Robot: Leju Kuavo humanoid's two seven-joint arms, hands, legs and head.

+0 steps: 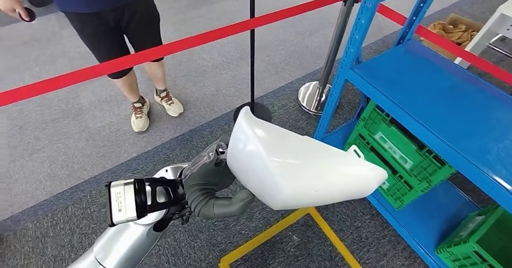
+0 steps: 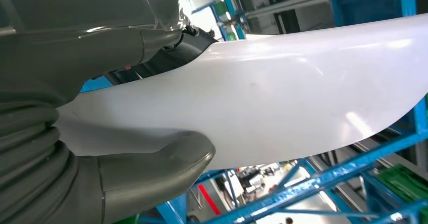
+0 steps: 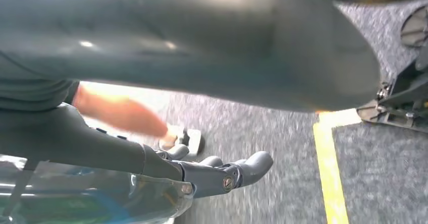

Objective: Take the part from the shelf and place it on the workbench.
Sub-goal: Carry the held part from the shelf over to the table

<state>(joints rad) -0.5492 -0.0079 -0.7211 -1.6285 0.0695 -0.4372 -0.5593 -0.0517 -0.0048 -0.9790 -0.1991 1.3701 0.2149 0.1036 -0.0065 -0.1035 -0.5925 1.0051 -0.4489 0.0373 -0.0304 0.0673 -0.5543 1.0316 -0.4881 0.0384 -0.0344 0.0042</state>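
My left hand [image 1: 211, 186] grips a large white curved plastic part [image 1: 296, 165] by its near end and holds it in the air in front of the blue shelf [image 1: 435, 99]. The part's far tip points toward the lower shelf level. In the left wrist view the thumb and fingers of the left hand [image 2: 75, 148] clamp the part [image 2: 282, 88] from both sides, with blue shelf bars behind it. My right hand [image 3: 101, 143] hangs over grey carpet, its fingers apart from the thumb with nothing in them.
Green crates [image 1: 398, 153] [image 1: 477, 238] sit on the lower shelf levels. A red belt barrier [image 1: 181, 41] on posts [image 1: 329, 57] crosses behind, and a person [image 1: 121, 14] stands beyond it. Yellow floor tape [image 1: 284, 226] marks the carpet below the part.
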